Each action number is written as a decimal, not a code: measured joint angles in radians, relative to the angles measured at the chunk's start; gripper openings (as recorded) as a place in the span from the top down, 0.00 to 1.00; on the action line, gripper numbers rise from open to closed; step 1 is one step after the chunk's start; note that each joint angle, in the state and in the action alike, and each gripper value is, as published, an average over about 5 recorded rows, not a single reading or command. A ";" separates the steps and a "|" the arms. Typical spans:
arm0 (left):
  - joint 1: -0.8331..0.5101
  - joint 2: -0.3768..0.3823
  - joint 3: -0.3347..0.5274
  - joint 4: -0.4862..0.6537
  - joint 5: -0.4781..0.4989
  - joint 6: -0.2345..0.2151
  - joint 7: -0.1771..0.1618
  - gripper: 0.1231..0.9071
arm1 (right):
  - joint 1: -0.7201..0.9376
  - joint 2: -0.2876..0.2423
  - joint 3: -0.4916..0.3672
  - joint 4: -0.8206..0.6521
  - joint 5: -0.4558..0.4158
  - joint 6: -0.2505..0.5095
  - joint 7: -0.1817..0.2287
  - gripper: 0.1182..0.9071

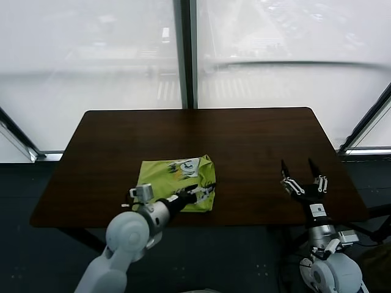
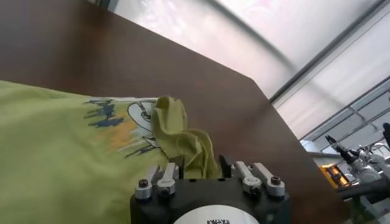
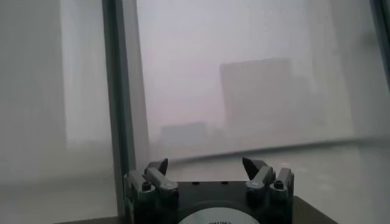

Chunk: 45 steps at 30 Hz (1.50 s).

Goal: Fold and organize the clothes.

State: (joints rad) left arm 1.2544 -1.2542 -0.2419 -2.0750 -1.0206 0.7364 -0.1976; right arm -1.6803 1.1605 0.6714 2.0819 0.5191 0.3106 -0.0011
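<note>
The clothes are one lime-green T-shirt [image 1: 174,174], folded into a rough square on the front left of the dark table [image 1: 244,134], with a printed patch facing up. My left gripper [image 1: 198,192] sits low at the shirt's front right corner. In the left wrist view the shirt [image 2: 55,152] fills the near side, and a rumpled fold [image 2: 183,137] lies loosely between the spread fingers of the left gripper [image 2: 201,163]. My right gripper [image 1: 301,166] is raised over the table's right front, pointing at the window, open and empty [image 3: 206,164].
The brown table [image 2: 201,85] runs back to a wall of frosted windows with a dark post [image 1: 186,55] in the middle. Bare wood lies between the shirt and the right arm. The table's front edge is just behind the left gripper.
</note>
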 joint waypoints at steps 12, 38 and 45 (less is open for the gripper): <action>0.067 -0.046 -0.088 -0.117 0.151 0.000 0.107 0.00 | 0.094 -0.097 -0.135 -0.005 -0.047 -0.179 0.039 0.00; 0.170 0.064 -0.354 -0.201 0.296 -0.024 0.125 0.00 | 0.638 -0.134 -0.765 -0.202 -0.249 -0.640 0.152 0.00; 0.175 0.059 -0.357 -0.194 0.303 -0.032 0.125 0.00 | 0.622 -0.106 -0.715 -0.202 -0.156 -0.627 0.205 0.00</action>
State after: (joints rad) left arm 1.4298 -1.1952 -0.5986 -2.2694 -0.7178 0.7048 -0.0722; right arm -1.0585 1.0548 -0.0435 1.8796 0.3631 -0.3161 0.2044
